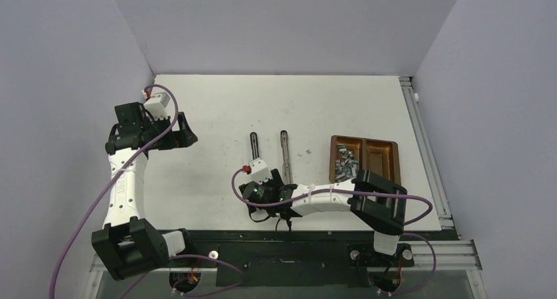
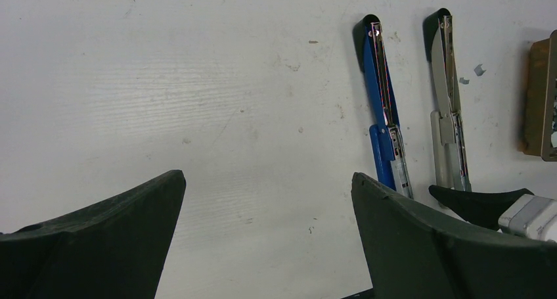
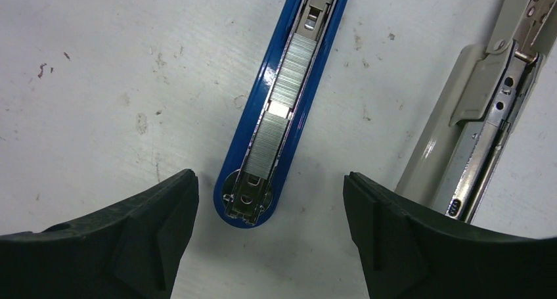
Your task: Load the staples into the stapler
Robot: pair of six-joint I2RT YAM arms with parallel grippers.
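Observation:
Two staplers lie opened flat side by side on the white table: a blue stapler (image 1: 253, 144) (image 2: 384, 108) (image 3: 220, 193) and a grey stapler (image 1: 284, 151) (image 2: 450, 102) (image 3: 486, 95). Two silver staple strips (image 3: 279, 108) lie end to end in the blue stapler's open magazine. More staples (image 1: 345, 164) are piled loose in a brown wooden tray (image 1: 364, 140). My right gripper (image 1: 266, 192) (image 3: 270, 177) hovers open over the near end of the blue stapler, with that end between its fingers. Far to the left, my left gripper (image 1: 184, 135) (image 2: 268, 177) is wide open over bare table.
The tray stands right of the staplers, its right compartment holding no staples. A stray bit of staple (image 1: 307, 152) (image 2: 479, 69) lies between the grey stapler and the tray. Grey walls close in the table on the left, back and right.

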